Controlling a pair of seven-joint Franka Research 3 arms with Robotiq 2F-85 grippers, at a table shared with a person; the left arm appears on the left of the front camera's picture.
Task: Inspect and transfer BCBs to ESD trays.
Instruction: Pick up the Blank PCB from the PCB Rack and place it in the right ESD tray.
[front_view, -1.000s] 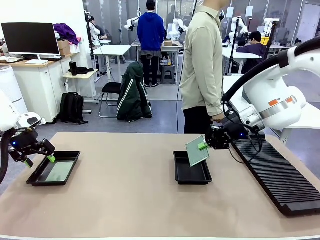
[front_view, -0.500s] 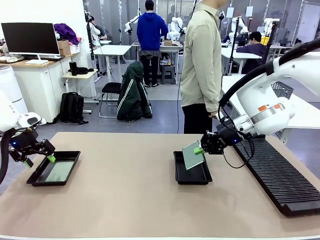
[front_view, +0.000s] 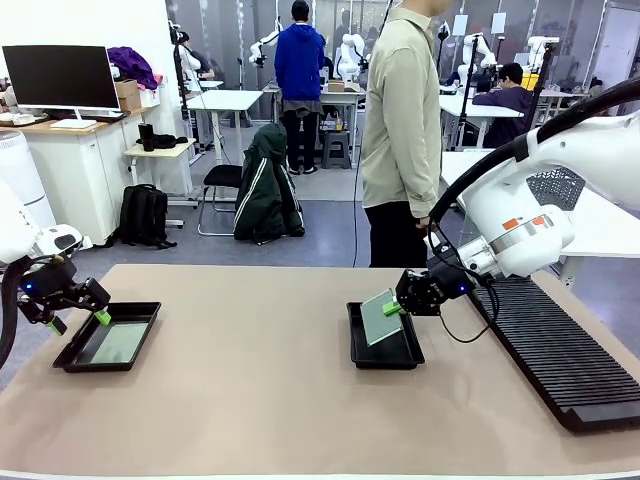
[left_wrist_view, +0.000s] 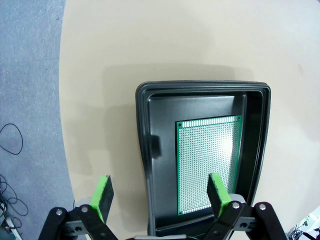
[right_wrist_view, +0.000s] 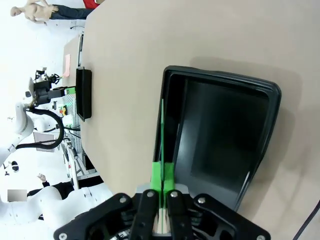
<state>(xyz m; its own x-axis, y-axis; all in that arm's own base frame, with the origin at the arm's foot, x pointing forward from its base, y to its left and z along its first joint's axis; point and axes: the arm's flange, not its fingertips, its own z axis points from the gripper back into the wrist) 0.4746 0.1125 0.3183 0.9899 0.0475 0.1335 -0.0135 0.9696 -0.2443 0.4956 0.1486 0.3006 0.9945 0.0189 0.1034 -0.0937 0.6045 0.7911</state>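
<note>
Over the middle ESD tray (front_view: 385, 347) on the bench (front_view: 250, 400), the right gripper (front_view: 398, 302) pinches a BCB (front_view: 377, 316) by its edge, tilted above the bare floor. At the bench's left end, the left gripper (left_wrist_view: 159, 194) hangs with jaws spread over the other ESD tray (left_wrist_view: 150, 150), where a second BCB (left_wrist_view: 207, 160) lies flat.

Grey floor (front_view: 330, 215), white desks (front_view: 225, 100), monitor (front_view: 60, 77), black chair (front_view: 222, 185)

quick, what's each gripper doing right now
Left gripper: open, holding nothing, above a tray.
Right gripper: closed on a circuit board.
</note>
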